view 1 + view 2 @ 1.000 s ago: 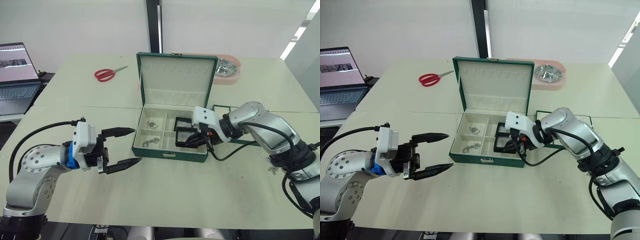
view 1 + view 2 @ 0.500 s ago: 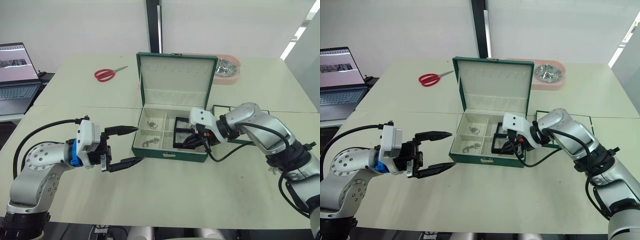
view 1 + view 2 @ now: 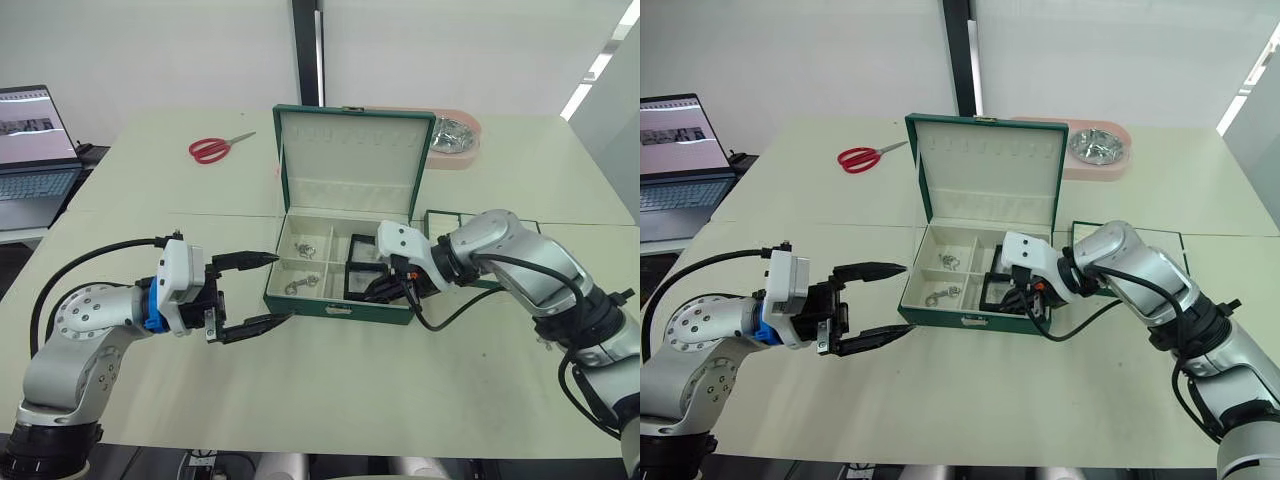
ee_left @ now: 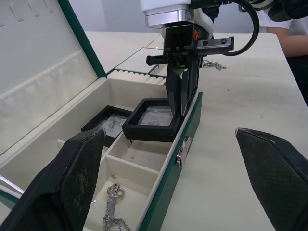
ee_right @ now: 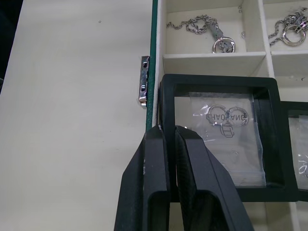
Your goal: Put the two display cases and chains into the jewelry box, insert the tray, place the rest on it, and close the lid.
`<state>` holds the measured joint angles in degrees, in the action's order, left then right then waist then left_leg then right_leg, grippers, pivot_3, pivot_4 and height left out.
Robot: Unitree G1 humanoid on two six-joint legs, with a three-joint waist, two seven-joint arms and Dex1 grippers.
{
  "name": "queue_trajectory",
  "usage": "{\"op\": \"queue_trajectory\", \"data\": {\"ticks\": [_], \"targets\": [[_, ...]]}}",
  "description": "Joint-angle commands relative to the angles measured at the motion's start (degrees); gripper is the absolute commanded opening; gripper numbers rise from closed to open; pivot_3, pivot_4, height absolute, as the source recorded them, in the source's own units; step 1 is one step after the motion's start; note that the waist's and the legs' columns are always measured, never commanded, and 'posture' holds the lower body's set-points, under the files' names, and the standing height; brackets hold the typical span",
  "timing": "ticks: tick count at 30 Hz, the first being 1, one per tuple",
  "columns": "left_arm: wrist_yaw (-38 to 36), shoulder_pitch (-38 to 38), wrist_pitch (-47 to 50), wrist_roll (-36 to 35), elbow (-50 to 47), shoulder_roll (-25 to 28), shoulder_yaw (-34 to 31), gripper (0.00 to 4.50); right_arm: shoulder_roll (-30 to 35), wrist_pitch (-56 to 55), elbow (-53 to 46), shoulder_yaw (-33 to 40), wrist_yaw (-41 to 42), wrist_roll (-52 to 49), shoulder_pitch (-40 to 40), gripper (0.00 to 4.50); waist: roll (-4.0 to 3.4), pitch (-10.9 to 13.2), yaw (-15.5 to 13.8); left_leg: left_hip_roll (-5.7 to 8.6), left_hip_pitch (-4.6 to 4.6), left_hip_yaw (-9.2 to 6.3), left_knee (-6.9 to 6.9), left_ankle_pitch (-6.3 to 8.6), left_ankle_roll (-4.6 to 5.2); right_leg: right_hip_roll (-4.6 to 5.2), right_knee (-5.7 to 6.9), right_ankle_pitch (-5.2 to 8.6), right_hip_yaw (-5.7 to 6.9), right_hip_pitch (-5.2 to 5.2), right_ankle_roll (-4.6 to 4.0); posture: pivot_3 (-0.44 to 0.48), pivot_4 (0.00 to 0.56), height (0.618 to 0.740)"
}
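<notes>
Jewelry box (image 3: 340, 305): you had it at table centre, long axis running left to right, front lock (image 5: 144, 81) facing the robot.
Lid (image 3: 349, 150): it stood open and near upright at the box's 12 o'clock edge, cream side toward you.
Right gripper (image 4: 182, 98): your pincer was clenched on the near rim of one display case (image 5: 219, 137), fingers nearly touching across the black frame.
Held case: it sat tilted over the front right compartment, its near edge lifted against the green front wall and its far edge lower; the left wrist view showed this tilt, which the head views hid behind the gripper.
Second display case (image 4: 107, 121): it lay flat in the rear right compartment, at 12 o'clock of the held one.
Right wrist view: you could read a small bag with rings inside the held case's window.
Chains (image 5: 209, 31): they lay in the two left compartments.
Left gripper (image 3: 250, 292): released, fingers spread wide, hovering at the box's 9 o'clock and pointing toward it.
Tray (image 3: 440, 216): it lay on the table at the box's 3 o'clock.
</notes>
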<state>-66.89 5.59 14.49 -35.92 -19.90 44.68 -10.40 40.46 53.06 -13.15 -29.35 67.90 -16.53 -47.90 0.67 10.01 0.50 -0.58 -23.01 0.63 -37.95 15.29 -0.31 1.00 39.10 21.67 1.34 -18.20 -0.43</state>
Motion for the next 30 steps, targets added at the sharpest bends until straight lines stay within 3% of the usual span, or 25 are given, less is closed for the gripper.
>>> {"op": "queue_trajectory", "data": {"ticks": [1, 3, 19, 26, 30], "targets": [[0.0, 0.9, -0.8, 0.0, -1.1, -0.1, -0.1, 4.5, 0.3, -0.6, -1.5, 1.3, -0.6, 0.1, 0.2, 0.02, 0.0, 0.0, 0.0, 0.0, 0.0, 0.0, 0.0, 0.0, 0.0, 0.0, 0.0, 0.0, 0.0, 0.0, 0.0, 0.0, 0.15, 0.74], [0.0, 0.9, -0.8, 0.0, -1.2, -0.1, -0.1, 4.5, 0.2, -1.1, -1.1, 1.4, -0.9, 0.3, 0.1, 0.02, 0.0, 0.0, 0.0, 0.0, 0.0, 0.01, 0.0, 0.0, 0.0, 0.0, 0.0, 0.0, 0.0, 0.0, 0.0, 0.0, 0.15, 0.74], [0.1, 1.1, -0.9, 0.0, -1.2, -0.6, 0.4, 4.5, -0.2, -6.4, 2.2, 6.6, -0.7, -0.7, -1.3, 4.48, 0.0, 0.0, 0.0, 0.0, 0.0, 0.01, 0.0, 0.0, 0.0, 0.0, -0.01, 0.0, 0.0, 0.0, 0.0, 0.0, 0.15, 0.74], [1.9, 0.4, 0.4, -0.7, -1.2, -0.4, -1.3, 4.5, 1.8, -19.6, -3.2, 13.4, -3.8, 1.0, 6.0, 4.48, 0.01, 0.0, -0.1, 0.02, -0.03, 0.01, 0.01, 0.0, 0.0, 0.01, -0.04, 0.0, 0.01, 0.01, 0.0, 0.0, 0.15, 0.74], [6.1, -0.8, 3.8, -2.0, 0.7, 0.2, -5.7, 4.5, 2.6, -19.8, -10.7, 23.4, -9.1, -1.8, 13.6, 4.48, 0.02, 0.0, -0.1, 0.01, -0.05, 0.0, 0.01, 0.0, -0.01, 0.01, -0.04, 0.0, 0.01, 0.0, 0.0, 0.0, 0.15, 0.74]]}}
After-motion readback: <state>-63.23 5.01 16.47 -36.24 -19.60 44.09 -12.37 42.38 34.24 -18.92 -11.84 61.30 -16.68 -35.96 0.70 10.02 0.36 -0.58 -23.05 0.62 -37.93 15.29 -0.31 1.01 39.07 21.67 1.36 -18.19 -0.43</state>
